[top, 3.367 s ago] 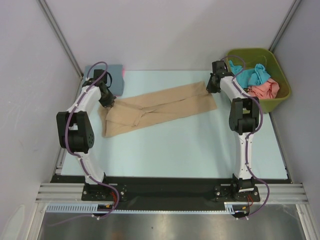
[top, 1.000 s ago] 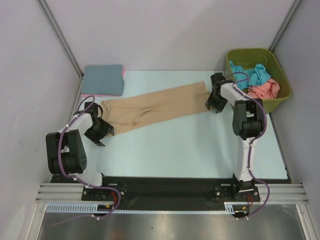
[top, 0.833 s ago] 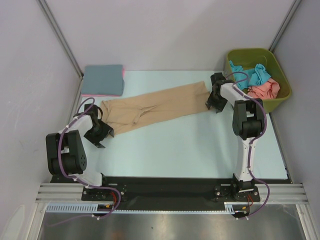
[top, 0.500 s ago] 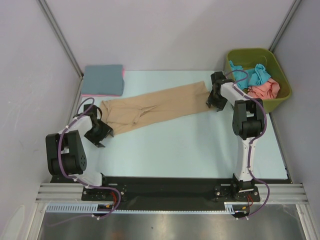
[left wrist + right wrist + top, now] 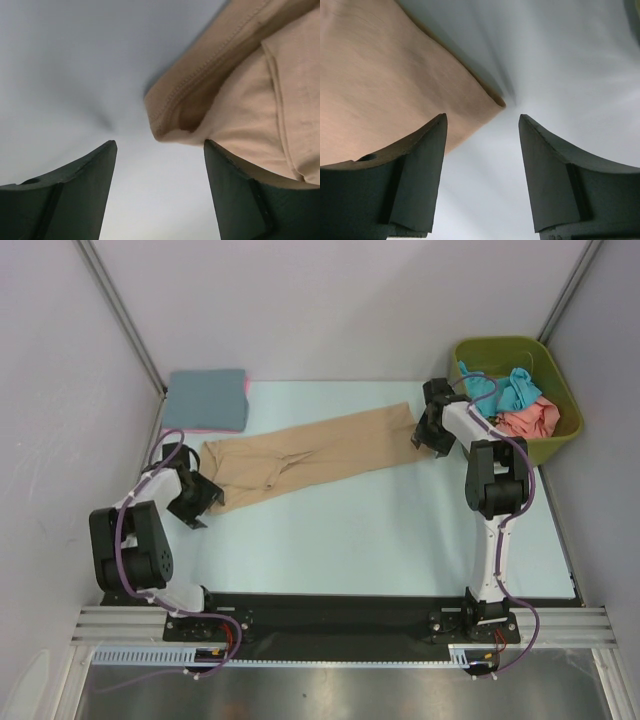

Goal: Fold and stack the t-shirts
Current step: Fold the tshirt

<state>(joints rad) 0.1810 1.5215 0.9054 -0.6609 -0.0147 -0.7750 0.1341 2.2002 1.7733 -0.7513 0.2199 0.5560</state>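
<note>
Grippers, two, both with fingers spread wide and nothing between them

Left gripper (image 5: 193, 496): low over the table (image 5: 350, 530) at the left of the top view, just beside the lower left end of the tan t-shirt (image 5: 310, 453). In the left wrist view its dark fingers (image 5: 75, 190) frame bare table; a stitched, folded corner of the shirt (image 5: 235, 105) lies just ahead of the gap, and cloth runs on behind the finger at the right of that frame. Contact with the cloth cannot be told

Right gripper (image 5: 430, 432): at the upper right end of the same shirt, near the bin. In the right wrist view a pointed corner of tan cloth (image 5: 385, 75) ends above the gap, and the cloth passes behind the finger (image 5: 415, 175) at the left of that frame

Tan t-shirt: lying flat as a long band slanting across the table, from middle left up to upper right

Bin (image 5: 558, 445), olive green, upper right corner: holds a crumpled teal t-shirt (image 5: 503, 390) and, beside it toward the lower right, a crumpled salmon t-shirt (image 5: 527, 420)

Stack, upper left corner of the table: a folded slate blue t-shirt (image 5: 207, 398) on top, with a pink t-shirt (image 5: 190, 429) showing as an edge beneath
</note>
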